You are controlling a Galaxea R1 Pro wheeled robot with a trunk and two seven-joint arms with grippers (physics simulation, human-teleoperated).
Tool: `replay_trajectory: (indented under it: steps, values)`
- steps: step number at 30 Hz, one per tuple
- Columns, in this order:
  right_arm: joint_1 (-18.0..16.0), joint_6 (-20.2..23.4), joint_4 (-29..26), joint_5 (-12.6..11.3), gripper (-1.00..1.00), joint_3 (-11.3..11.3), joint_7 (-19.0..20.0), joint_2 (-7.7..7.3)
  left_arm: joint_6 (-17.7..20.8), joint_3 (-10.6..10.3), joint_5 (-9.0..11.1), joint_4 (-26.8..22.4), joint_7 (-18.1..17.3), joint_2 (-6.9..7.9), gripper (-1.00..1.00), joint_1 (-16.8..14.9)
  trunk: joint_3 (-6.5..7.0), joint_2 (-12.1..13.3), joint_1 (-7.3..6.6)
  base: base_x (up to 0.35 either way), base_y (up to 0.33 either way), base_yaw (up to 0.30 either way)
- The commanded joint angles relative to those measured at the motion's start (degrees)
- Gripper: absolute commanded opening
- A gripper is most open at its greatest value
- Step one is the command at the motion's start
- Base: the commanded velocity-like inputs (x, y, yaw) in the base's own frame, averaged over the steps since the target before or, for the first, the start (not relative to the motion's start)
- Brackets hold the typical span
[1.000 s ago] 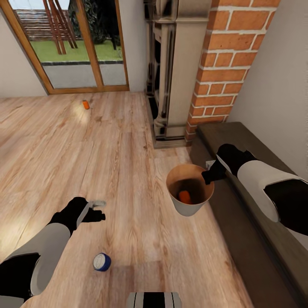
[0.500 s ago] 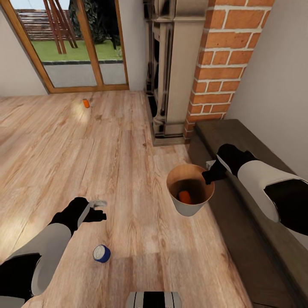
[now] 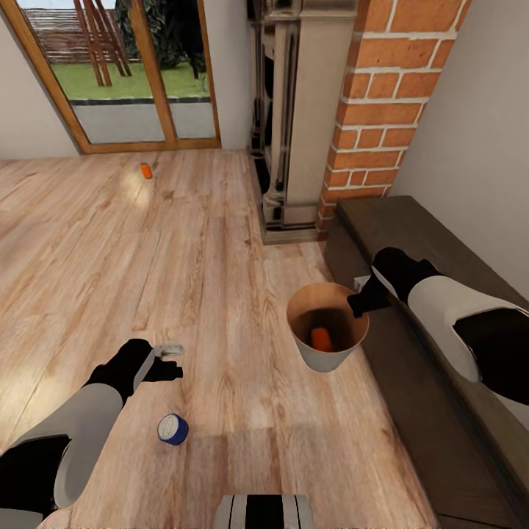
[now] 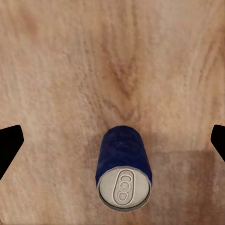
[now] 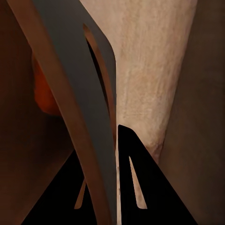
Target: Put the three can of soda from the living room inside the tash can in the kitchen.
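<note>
Right claw (image 3: 360,301) pinching bin (image 3: 327,358) rim beside dark bench (image 3: 426,242), left claw (image 3: 167,360) spread above can (image 3: 173,429)

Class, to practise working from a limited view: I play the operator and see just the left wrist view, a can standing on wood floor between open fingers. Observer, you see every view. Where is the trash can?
Observer: In the head view the trash can is ahead on the robot's right, with the right gripper clamped on its rim.
Operator: Is anything inside it?
Observer: Yes, one orange can lies at the bottom.
Operator: And the last one?
Observer: The third can is far ahead on the floor, near the glass doors.
</note>
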Motion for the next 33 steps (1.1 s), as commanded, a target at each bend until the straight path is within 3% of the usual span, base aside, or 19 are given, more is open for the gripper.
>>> replay_trajectory:
  steps: [1,14,28,33]
  values:
    - [-0.04,0.3,-0.01,-1.25,-1.0,-0.84,0.36,0.02,0.0,0.0,-0.04,0.0,0.02,-0.01,1.0,0.0,-0.22,-0.02,0.01,0.0,0.0,0.0]
    - [-0.04,0.3,-0.01,-1.15,-1.0,-0.61,0.28,0.08,0.04,-0.08,-0.38,0.09,0.09,-0.05,1.0,0.0,-3.1,-0.2,0.34,0.0,0.0,0.0]
    - [-0.04,0.3,-0.01,-1.03,-1.0,-0.56,0.27,-0.45,-0.41,-0.13,0.17,0.03,-0.07,-0.05,1.0,0.68,-3.1,-0.2,0.34,-0.002,0.0,0.0]
    - [-0.15,0.3,0.05,-0.92,-1.0,-0.63,0.32,-0.47,-1.11,-0.22,-0.38,0.06,-0.01,-0.1,1.0,1.28,-3.1,-0.2,0.34,-0.2,-0.04,0.0]
